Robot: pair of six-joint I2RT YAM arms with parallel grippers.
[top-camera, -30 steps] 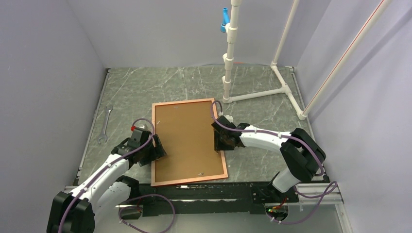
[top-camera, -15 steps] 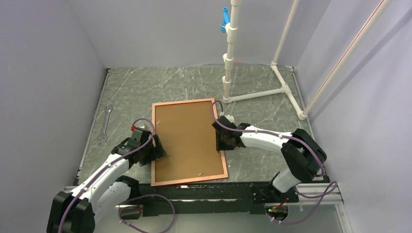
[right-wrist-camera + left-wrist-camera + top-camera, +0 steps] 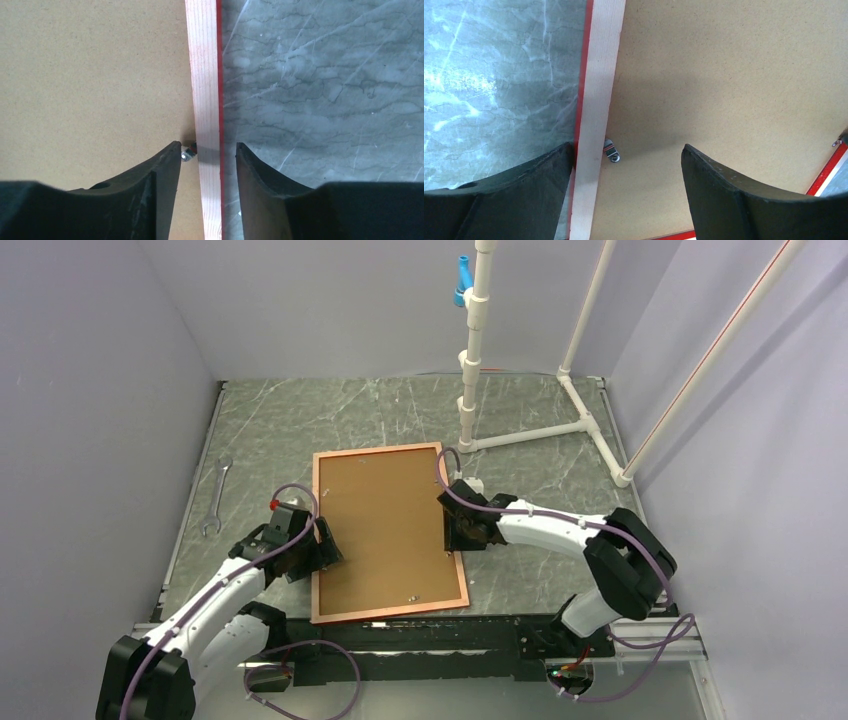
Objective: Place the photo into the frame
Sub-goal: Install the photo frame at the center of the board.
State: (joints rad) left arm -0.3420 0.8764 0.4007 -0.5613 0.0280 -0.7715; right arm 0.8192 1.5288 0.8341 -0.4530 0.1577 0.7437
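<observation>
top external view, centre of picture: the frame point(image 3: 378, 449) flat on the marbled table point(image 3: 300, 420), back up, brown backing board point(image 3: 388, 530) inside its rails. at its left edge, lower half: the left gripper point(image 3: 325, 552), claw wide apart, one finger outside the rail, the other over the board, clamping nothing. at the right edge, mid-height: the right gripper point(image 3: 452, 535), claw partly apart astride the rail with a gap either side, a small metal tab point(image 3: 187, 155) just beside the inner finger.
</observation>
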